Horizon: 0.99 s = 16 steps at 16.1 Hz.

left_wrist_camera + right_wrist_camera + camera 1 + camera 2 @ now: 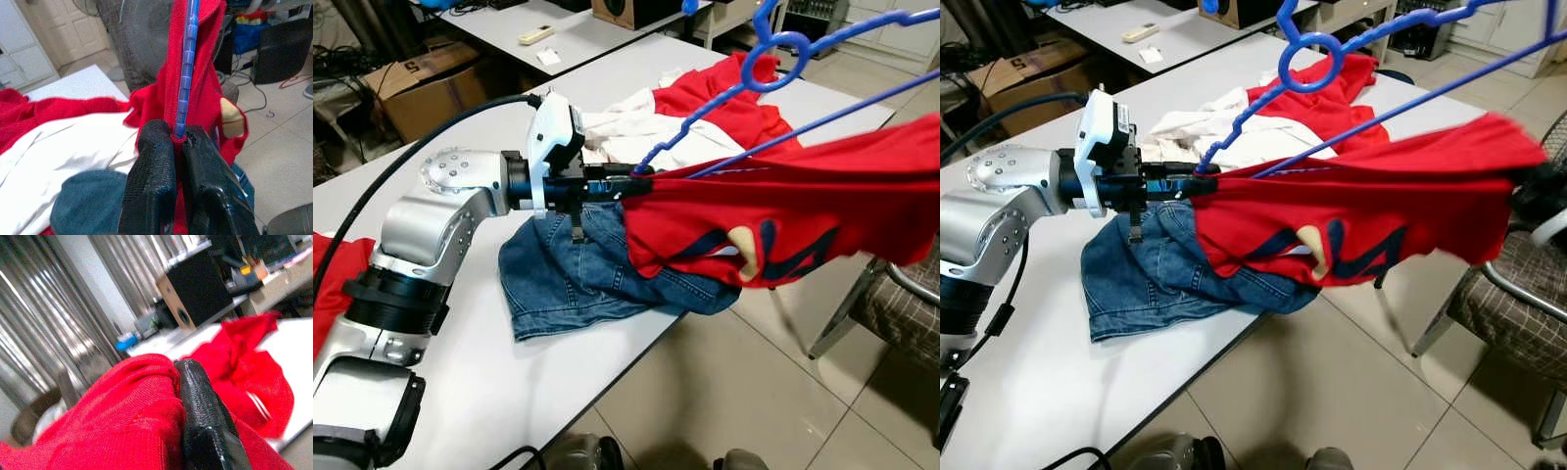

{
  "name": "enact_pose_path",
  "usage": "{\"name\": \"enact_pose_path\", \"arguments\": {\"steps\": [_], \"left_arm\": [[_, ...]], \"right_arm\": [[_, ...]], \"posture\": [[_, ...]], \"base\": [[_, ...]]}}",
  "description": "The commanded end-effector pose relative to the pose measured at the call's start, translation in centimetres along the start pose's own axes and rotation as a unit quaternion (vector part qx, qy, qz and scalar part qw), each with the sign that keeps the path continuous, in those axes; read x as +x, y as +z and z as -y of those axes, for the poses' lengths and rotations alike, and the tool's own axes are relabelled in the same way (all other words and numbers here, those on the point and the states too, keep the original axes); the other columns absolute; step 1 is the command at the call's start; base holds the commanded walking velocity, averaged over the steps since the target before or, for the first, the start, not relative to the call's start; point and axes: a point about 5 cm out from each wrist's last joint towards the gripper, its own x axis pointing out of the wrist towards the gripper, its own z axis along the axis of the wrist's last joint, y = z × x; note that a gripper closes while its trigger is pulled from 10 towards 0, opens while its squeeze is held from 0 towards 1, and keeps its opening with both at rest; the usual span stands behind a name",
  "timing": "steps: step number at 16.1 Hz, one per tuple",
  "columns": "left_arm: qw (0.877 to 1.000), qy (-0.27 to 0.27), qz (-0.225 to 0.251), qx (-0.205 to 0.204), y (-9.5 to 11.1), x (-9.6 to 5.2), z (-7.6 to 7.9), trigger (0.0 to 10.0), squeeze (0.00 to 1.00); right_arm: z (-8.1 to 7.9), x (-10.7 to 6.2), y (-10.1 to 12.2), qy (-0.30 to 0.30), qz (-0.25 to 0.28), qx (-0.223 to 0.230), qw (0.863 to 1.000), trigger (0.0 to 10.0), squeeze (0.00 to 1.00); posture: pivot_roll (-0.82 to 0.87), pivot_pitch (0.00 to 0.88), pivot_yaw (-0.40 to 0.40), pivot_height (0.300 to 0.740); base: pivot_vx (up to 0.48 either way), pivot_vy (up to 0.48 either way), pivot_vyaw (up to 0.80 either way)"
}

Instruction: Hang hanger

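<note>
white table (489,392) under jeans (578,274); beyond them, my left hand (631,179) pinches hanger (773,59) tip through red shirt (803,211), right hand (205,426) pinching its far hem, spreading it.

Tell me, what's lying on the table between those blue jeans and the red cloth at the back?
A crumpled white garment lies between the jeans and the far red cloth, in both eye views.
</note>
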Motion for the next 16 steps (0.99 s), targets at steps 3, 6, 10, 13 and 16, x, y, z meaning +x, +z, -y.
{"name": "enact_pose_path", "arguments": {"steps": [3, 6, 10, 13, 16], "left_arm": [[0.999, 0.023, -0.026, 0.011, 1.0, -2.2, -1.2, 0.0, 0.00], [0.999, -0.031, 0.025, -0.006, 3.5, -2.0, -0.4, 0.0, 0.00], [0.994, -0.044, 0.085, -0.046, 4.8, -2.9, -0.1, 0.0, 0.00], [0.996, -0.056, 0.036, -0.056, 3.8, -2.7, 0.3, 0.0, 0.00], [0.996, -0.017, -0.014, -0.084, -0.3, -1.8, 1.8, 0.0, 0.00]], "right_arm": [[0.6, -2.1, -1.1, -0.042, -0.044, -0.050, 0.997, 10.0, 1.00], [-1.9, -4.1, -0.9, 0.024, -0.038, -0.071, 0.996, 10.0, 1.00], [-5.8, -8.1, -0.4, 0.126, -0.043, -0.090, 0.987, 10.0, 1.00], [-5.8, -9.2, -2.4, 0.113, -0.111, -0.094, 0.983, 10.0, 1.00], [-5.1, -8.4, -6.3, 0.064, -0.179, -0.105, 0.976, 10.0, 1.00]], "posture": [[-0.21, 0.000, 0.138, 0.740], [-0.23, 0.000, 0.179, 0.740], [-0.26, 0.000, 0.216, 0.740], [-0.26, 0.000, 0.224, 0.740], [-0.25, 0.000, 0.204, 0.740]], "base": [[0.000, 0.000, 0.00], [0.000, 0.000, 0.00], [0.000, 0.000, 0.00], [0.000, 0.000, 0.00], [0.000, 0.000, 0.00]]}}
